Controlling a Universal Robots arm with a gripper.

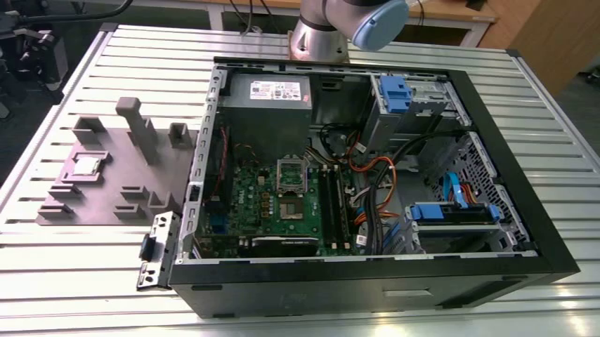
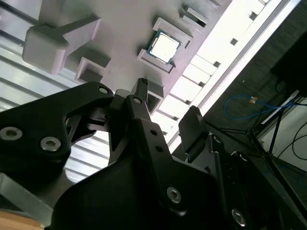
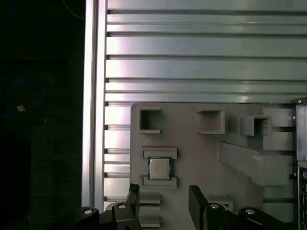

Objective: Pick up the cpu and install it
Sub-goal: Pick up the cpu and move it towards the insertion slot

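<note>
The cpu, likely light, stiff and fragile, best pinched by its edges, lies flat on the fixture; the end effector hovers above the fixture, spread and empty.

In the second wrist view, glare whitens the table and the cpu.

The exterior view overlooks the whole table; both wrist views, nearer, share the fixture.
</note>
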